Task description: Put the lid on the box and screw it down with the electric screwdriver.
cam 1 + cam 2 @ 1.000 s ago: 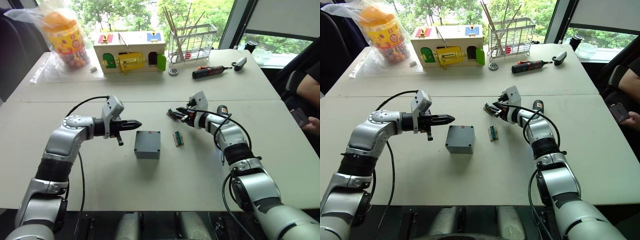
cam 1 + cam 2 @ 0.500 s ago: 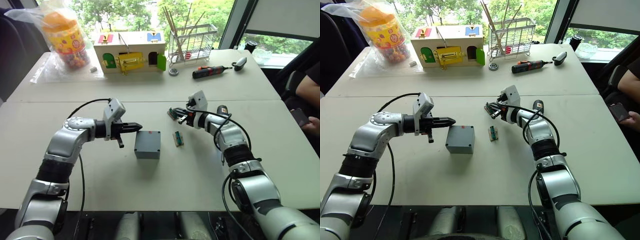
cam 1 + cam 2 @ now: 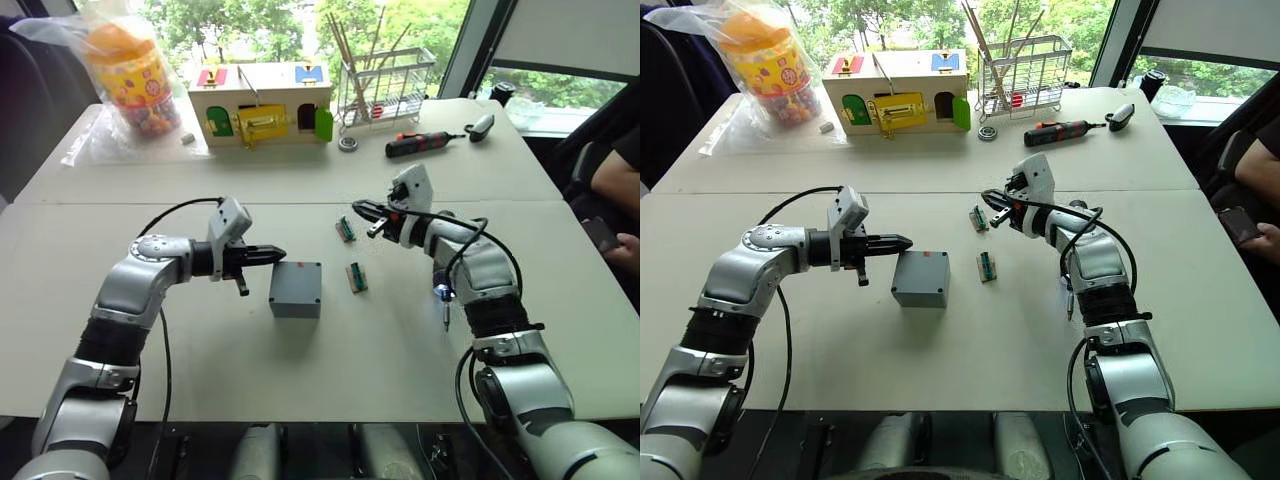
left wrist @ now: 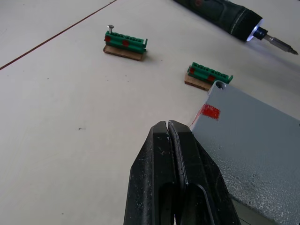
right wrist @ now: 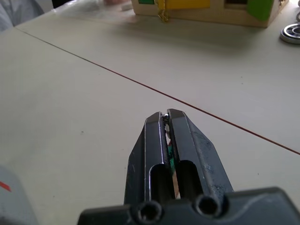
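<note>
Where two cream tables (image 3: 300, 180) meet, leafy window (image 3: 300, 25) behind

Bright daylight comes through the windows (image 3: 400, 20) behind the counter (image 3: 300, 370), where the trees outside look washed out. Shadows on the counter are soft and faint. The driver (image 4: 220, 21) tip glows white. In the right wrist view the far toy house (image 5: 201, 9) is blurred, the fingers (image 5: 180, 140) sharp.

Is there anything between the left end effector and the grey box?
Nothing visible. The left end effector, shut, points at the box across bare table; the green blocks lie beyond the box's other side.
</note>
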Tool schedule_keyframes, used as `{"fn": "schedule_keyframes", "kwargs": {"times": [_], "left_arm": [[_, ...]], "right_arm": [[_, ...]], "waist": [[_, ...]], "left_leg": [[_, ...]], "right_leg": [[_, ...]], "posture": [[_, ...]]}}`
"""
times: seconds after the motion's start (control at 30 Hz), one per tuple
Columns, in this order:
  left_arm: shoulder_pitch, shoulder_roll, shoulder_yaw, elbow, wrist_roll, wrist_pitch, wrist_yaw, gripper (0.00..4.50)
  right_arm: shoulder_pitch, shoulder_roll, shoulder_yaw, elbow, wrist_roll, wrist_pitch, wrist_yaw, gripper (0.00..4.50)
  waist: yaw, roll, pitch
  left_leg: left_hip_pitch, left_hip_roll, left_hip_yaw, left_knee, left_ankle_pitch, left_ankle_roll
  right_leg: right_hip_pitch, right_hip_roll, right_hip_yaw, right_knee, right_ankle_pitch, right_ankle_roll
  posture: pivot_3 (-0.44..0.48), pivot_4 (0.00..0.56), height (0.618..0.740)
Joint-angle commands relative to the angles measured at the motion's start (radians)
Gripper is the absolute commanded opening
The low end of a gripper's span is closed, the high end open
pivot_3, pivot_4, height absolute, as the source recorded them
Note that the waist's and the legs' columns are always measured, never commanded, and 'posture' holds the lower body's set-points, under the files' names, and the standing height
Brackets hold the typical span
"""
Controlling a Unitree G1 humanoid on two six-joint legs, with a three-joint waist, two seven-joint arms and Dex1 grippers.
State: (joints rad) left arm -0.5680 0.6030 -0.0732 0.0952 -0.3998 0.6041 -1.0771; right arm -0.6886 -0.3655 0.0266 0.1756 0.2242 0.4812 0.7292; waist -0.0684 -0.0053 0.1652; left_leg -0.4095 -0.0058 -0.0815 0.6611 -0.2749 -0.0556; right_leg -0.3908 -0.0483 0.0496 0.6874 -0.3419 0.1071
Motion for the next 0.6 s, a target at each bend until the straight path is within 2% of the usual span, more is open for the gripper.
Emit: {"fn": "schedule_keyframes", "kwargs": {"times": [0.03,0.13,0.23,0.37,0.6], "left_arm": [[-0.020,0.042,0.055,-0.090,-0.076,0.047,-0.049,0.00],[0.005,0.093,0.047,-0.160,-0.103,0.077,-0.088,0.00],[0.037,0.145,0.031,-0.216,-0.110,0.093,-0.119,0.00],[0.078,0.200,-0.014,-0.233,-0.057,0.055,-0.143,0.00],[0.077,0.199,-0.025,-0.197,-0.031,0.029,-0.135,0.00]], "right_arm": [[0.084,-0.038,0.007,-0.292,0.110,0.123,0.055,0.04],[0.177,-0.054,0.030,-0.458,0.161,0.205,0.050,0.04],[0.243,-0.043,0.057,-0.545,0.179,0.247,0.021,0.04],[0.278,-0.009,0.102,-0.562,0.170,0.251,-0.018,0.04],[0.260,0.011,0.136,-0.504,0.144,0.212,-0.041,0.04]], "waist": [[0.000,0.000,0.000],[0.000,0.000,0.000],[0.000,0.000,0.000],[0.001,0.000,0.000],[0.016,0.000,0.000]], "left_leg": [[0.000,0.000,0.000,0.000,0.000,0.000],[0.000,0.000,-0.001,0.000,0.000,0.001],[0.000,0.000,0.000,0.000,-0.003,0.006],[0.001,0.000,-0.001,0.000,-0.003,0.006],[0.000,0.000,0.000,0.000,-0.003,0.006]], "right_leg": [[0.000,0.000,0.000,0.000,0.000,0.000],[0.000,0.000,0.000,0.000,0.000,0.000],[0.001,0.000,0.000,0.000,0.000,0.000],[0.001,0.000,0.000,0.000,0.000,0.000],[0.001,0.000,0.000,0.000,0.000,0.000]], "posture": [[0.000,0.150,0.740],[0.000,0.150,0.740],[0.000,0.150,0.740],[0.000,0.150,0.740],[0.000,0.150,0.740]]}}
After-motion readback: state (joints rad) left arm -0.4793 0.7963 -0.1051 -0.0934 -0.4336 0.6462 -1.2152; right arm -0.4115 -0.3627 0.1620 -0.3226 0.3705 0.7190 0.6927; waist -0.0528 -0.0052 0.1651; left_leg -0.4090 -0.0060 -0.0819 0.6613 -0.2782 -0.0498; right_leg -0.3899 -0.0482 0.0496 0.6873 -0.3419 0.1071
